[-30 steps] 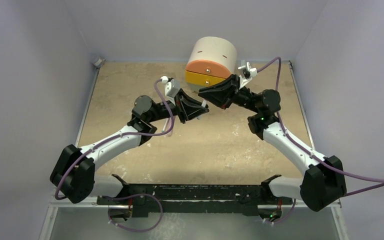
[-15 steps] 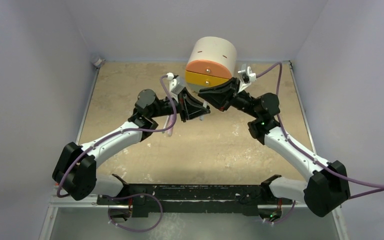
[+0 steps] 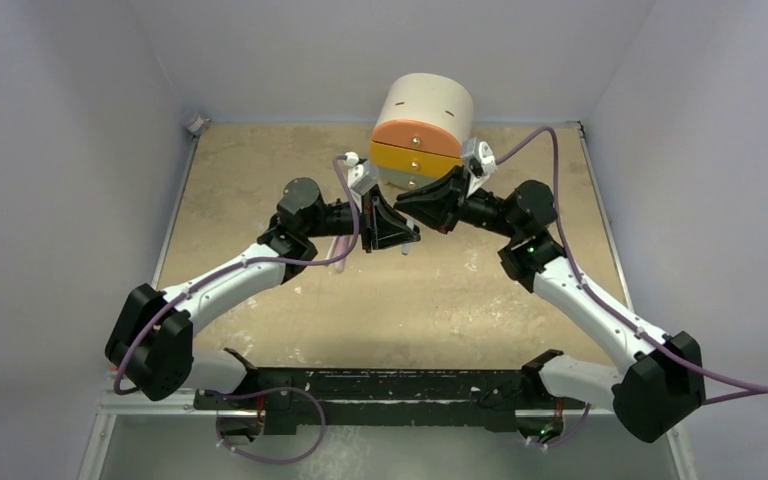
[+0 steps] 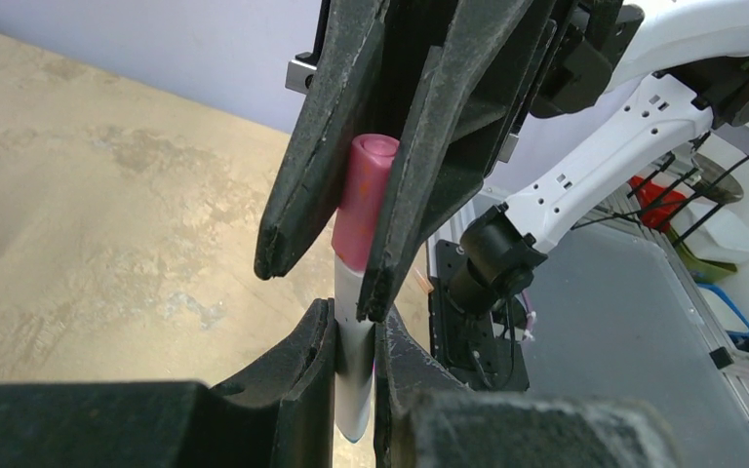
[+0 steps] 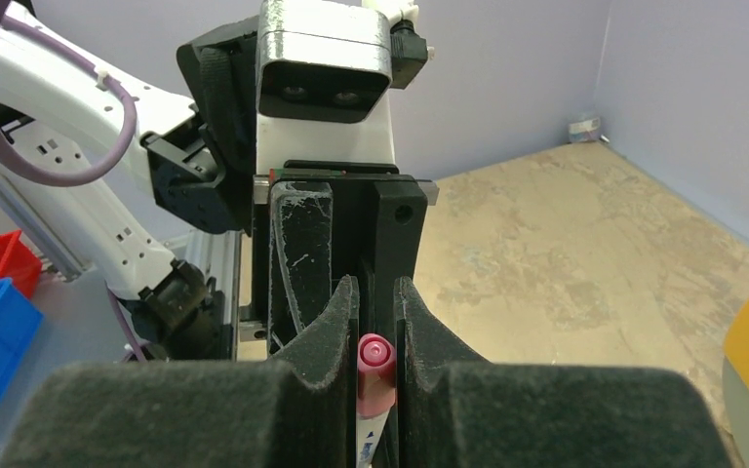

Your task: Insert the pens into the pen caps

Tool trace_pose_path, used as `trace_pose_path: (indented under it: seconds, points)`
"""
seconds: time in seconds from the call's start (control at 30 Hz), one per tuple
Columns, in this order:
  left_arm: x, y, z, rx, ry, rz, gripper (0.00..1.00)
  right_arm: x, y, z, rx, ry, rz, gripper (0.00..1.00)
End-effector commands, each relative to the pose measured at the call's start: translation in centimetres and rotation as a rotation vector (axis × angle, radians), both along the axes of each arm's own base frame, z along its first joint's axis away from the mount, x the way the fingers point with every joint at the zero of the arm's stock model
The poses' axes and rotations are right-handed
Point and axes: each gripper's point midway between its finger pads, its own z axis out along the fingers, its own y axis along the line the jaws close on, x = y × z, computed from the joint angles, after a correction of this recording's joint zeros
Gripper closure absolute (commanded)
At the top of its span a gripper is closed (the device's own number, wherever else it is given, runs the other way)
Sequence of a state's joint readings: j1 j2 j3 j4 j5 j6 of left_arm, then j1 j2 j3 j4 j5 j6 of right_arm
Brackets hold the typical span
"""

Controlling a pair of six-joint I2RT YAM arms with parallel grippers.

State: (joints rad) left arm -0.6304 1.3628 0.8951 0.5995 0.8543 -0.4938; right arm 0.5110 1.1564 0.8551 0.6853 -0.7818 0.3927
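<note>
left gripper (image 4: 354, 327) clamped narrow on the white barrel of the pen (image 4: 353, 385), raised over the table (image 4: 78, 195) | right gripper (image 5: 375, 297) pinching the reddish-pink pen cap (image 4: 365, 195), facing it tip to tip so the axes line up | cap sits over the pen's end; seating depth hidden by the fingers, probably partial

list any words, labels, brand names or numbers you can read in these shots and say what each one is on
No text can be read in any view.
On the pen: faint bluish print on the white barrel just below the pink cap, too small and blurred to read.
On the drawer unit: two short dark dashes on its top, not letters; no label shows.
</note>
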Motion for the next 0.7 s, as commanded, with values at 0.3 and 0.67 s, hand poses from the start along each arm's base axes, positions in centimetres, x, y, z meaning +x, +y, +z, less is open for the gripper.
trace_pose_path:
  seconds: [0.3,0.67]
  points:
    - [0.4,2.3,12.2,-0.266,-0.333,0.13,1.0,-5.9,0.8,-9.1,-0.213,0.271,0.249,1.0]
    - [0.9,2.5,13.2,-0.312,-0.346,0.144,1.0,-7.2,0.7,-10.7,-0.154,0.369,0.281,1.0]
